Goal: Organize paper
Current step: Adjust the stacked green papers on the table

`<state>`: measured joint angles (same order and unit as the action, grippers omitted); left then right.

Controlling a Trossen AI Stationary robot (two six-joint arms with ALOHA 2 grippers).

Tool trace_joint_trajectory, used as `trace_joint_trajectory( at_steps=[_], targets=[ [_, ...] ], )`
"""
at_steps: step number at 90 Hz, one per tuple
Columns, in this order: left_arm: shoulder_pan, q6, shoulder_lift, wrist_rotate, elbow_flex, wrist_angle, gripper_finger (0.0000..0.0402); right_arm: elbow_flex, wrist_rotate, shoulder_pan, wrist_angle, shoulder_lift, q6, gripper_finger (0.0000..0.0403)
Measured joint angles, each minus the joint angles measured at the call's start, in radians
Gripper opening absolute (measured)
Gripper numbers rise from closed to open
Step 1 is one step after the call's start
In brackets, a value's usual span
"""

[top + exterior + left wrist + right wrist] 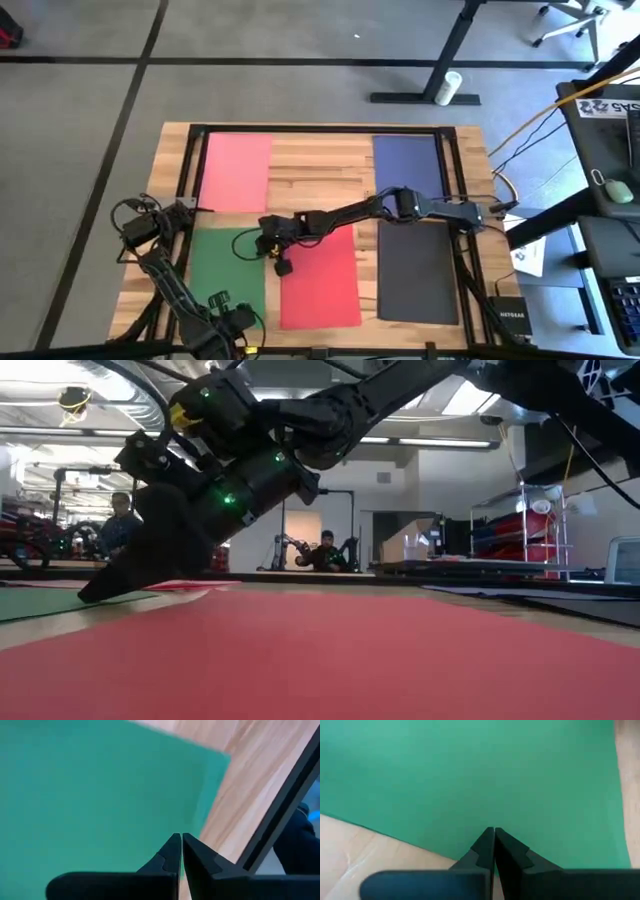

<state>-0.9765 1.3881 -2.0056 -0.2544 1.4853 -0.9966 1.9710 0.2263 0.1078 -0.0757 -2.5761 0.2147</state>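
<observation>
From above, five sheets lie flat on the wooden table point(320, 170): the pink sheet point(236, 172) and the navy sheet point(408, 160) along the far side, the green sheet point(226, 272), the red sheet point(320, 280) and the dark grey sheet point(418, 272) along the near side, each apart from its neighbours; the right arm reaches across the middle, its right gripper point(250, 243) over the green sheet's far right corner; the left gripper point(222, 300) sits low over the green sheet's near edge. Only the wrist views show the fingers: the right gripper's fingertips point(494, 832) are pressed together over green paper near its edge; the left gripper's fingertips point(175, 840) are likewise closed, holding nothing. The low view alone shows the right gripper's tip meeting the table, and two people point(325, 550) seated in the room beyond.
</observation>
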Motion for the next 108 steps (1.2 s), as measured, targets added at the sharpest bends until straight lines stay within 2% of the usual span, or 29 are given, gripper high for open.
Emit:
trace_joint_trajectory(
  at_steps=[16, 40, 66, 108],
  targets=[
    [0.053, -0.168, 0.001, -0.094, 0.0, 0.123, 0.0, 0.064, -0.013, -0.003, -0.034, -0.003, 0.0, 0.0],
    [0.114, -0.347, 0.0, -0.156, -0.013, 0.217, 0.0, 0.143, -0.124, -0.01, -0.147, -0.001, 0.075, 0.0],
    [0.11, -0.349, -0.001, -0.15, -0.105, 0.345, 0.0, 0.144, -0.13, -0.025, -0.189, 0.0, 0.075, 0.0],
    [0.099, -0.307, -0.002, -0.074, -0.163, 0.362, 0.0, 0.144, -0.13, -0.026, -0.19, 0.001, 0.079, 0.0]
  ],
)
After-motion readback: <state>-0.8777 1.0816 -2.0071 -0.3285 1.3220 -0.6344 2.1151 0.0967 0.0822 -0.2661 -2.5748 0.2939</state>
